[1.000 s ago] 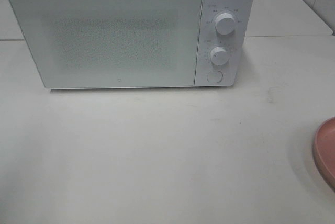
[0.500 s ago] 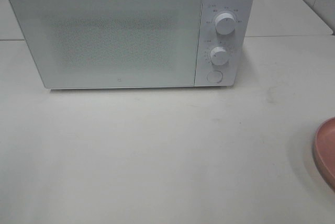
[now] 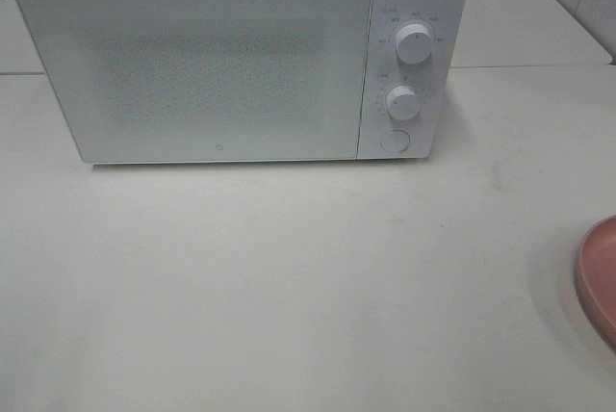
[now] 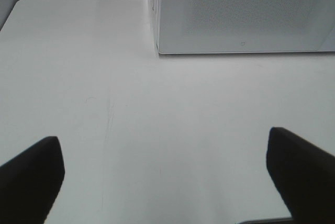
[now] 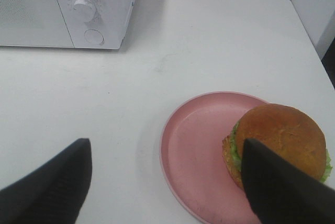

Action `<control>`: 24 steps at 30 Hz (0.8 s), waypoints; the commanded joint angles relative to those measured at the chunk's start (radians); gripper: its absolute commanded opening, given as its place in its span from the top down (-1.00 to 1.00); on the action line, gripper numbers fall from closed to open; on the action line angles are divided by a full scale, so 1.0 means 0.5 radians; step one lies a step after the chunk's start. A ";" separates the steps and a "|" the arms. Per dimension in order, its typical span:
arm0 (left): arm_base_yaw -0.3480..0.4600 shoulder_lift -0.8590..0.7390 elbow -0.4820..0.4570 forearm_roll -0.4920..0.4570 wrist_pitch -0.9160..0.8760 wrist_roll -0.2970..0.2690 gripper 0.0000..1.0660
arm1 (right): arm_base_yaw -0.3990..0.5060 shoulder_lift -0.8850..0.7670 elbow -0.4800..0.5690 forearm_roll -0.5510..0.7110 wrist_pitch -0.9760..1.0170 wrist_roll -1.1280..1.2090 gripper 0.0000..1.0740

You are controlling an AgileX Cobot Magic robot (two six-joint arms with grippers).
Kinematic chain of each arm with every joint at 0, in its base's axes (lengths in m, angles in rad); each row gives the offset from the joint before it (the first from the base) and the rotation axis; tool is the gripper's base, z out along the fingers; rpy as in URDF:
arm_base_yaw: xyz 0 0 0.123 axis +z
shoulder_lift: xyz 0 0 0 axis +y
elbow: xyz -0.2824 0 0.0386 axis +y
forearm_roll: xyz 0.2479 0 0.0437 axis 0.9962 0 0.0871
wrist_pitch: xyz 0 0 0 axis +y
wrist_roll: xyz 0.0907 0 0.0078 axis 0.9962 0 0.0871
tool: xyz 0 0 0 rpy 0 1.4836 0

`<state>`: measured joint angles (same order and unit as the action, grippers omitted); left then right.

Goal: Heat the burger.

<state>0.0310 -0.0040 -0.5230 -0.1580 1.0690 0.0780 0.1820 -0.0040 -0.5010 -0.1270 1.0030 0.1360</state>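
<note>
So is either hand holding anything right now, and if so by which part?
Nothing is held. The left hand is open over bare table. The right hand is open above the pink plate, beside the burger, not gripping it.

Nothing legible anywhere. Small grey markings ringing the two dials on the microwave (image 3: 241, 56) control panel (too tiny and blurred to read), plus a faint unreadable logo low on its door.

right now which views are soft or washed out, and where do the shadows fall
Exterior high: hazy and pale, the microwave almost blending into the table, with a faint shadow under its front. Left wrist: dark, blurred fingers. Right wrist: the burger is sharpest, the plate casting a soft shadow.
</note>
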 commanded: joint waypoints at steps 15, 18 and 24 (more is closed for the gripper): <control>-0.020 -0.048 0.008 -0.012 0.006 -0.014 -0.87 | -0.012 -0.050 0.004 0.000 -0.010 -0.018 -0.42; -0.020 -0.048 0.008 -0.012 0.006 -0.014 -0.87 | -0.012 -0.050 0.004 0.000 -0.010 -0.018 -0.42; -0.020 -0.048 0.008 -0.012 0.006 -0.014 -0.87 | -0.012 -0.050 0.004 0.000 -0.010 -0.018 -0.42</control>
<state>0.0250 -0.0050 -0.5210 -0.1580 1.0690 0.0780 0.1820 -0.0040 -0.5010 -0.1270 1.0030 0.1360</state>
